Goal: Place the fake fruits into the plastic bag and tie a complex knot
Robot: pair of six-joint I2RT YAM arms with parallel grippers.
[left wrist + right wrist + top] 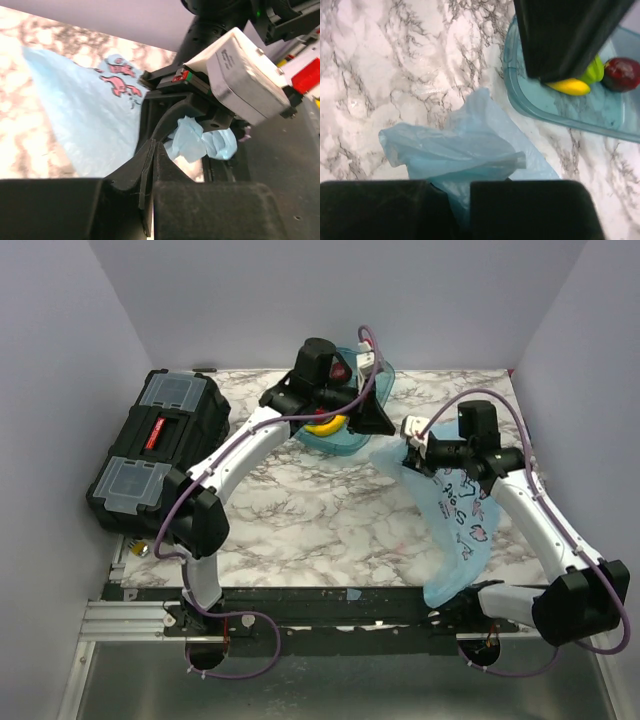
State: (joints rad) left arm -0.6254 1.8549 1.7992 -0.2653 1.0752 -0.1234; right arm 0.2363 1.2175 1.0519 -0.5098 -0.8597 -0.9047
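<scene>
The light-blue plastic bag hangs from my right gripper over the right of the marble table, its pink print facing up. My right gripper is shut on the bag's bunched upper corner. The yellow banana, a green piece and a dark maroon round fruit sit in the teal tray. My left gripper hangs at the tray's right edge, close to the right gripper, shut with nothing in it. No knot shows.
A black toolbox with clear lid compartments stands at the left edge of the table. Grey walls close in the back and both sides. The two grippers are nearly touching between the tray and the bag.
</scene>
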